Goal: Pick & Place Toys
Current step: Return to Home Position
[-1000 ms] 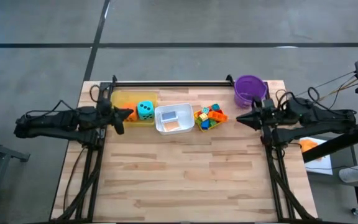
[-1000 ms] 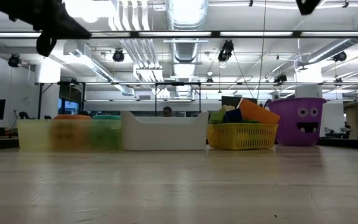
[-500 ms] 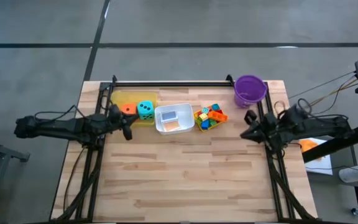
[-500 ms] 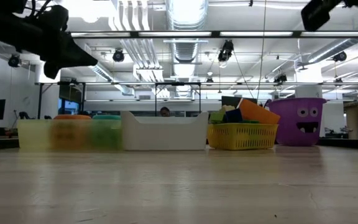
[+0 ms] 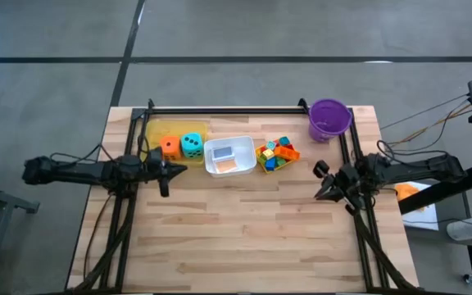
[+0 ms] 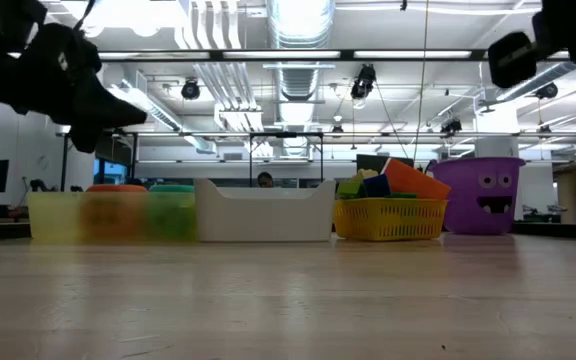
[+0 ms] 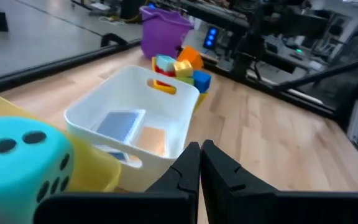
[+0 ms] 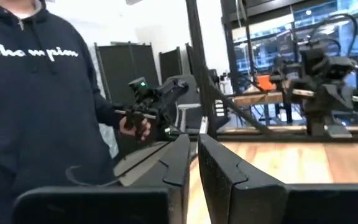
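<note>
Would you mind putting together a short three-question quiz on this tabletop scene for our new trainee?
1. True or false: the teal die lies in the white tray.
2. Which container holds the blue card? A) purple bucket B) white tray C) yellow basket
3. Fill in: the left tool, shut and empty, hangs just off the ___ tray, while the right tool waits over the table's right side.
Key: 1 false, it sits in the yellow tray; 2 B; 3 yellow.
</note>
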You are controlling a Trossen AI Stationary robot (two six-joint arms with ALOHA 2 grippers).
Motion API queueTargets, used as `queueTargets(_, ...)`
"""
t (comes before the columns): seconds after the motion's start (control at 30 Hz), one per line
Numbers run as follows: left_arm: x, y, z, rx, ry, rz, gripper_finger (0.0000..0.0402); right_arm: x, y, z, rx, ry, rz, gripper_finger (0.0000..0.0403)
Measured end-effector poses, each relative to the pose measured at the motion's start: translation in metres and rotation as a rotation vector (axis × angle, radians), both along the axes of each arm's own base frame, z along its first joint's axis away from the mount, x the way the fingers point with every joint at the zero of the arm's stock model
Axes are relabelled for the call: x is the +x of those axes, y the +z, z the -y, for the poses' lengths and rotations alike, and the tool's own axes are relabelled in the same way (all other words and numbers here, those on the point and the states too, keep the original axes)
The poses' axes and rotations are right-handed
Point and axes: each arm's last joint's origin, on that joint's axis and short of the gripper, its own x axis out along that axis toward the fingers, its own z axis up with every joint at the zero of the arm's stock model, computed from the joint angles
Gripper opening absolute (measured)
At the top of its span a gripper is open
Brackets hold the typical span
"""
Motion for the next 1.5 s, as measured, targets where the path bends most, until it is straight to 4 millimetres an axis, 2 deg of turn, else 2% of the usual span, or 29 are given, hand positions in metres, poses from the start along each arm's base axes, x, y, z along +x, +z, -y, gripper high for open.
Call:
queueTargets(0.07, -0.002, -0.004, 0.000, -0.003, -0.013, 0.005, 0.0012, -0.001, -0.008, 0.000, -0.002, 0.010, 0.000, 0.0029)
queueTargets(0.3, -0.007, -0.016, 0.000, 0.022, -0.023, 0.013, 0.0012, 0.000, -0.013, -0.001, -0.062, 0.029, -0.019, 0.0029)
queueTargets(0.43, -0.007, -0.024, 0.001, 0.034, -0.056, 0.010, 0.0012, 0.003, -0.020, 0.002, -0.059, -0.084, -0.090, 0.0029)
queueTargets(0.67, -0.007, -0.025, 0.002, 0.041, -0.070, 0.006, 0.0012, 0.007, -0.024, 0.008, -0.038, -0.312, -0.146, 0.0029)
queueTargets(0.77, -0.007, -0.025, 0.001, 0.041, -0.068, 0.006, 0.0012, 0.008, -0.025, 0.009, -0.033, -0.359, -0.157, 0.0029)
queueTargets(1.5, -0.007, -0.025, 0.001, 0.041, -0.067, 0.003, 0.0012, 0.009, -0.025, 0.009, -0.040, -0.364, -0.155, 0.0029)
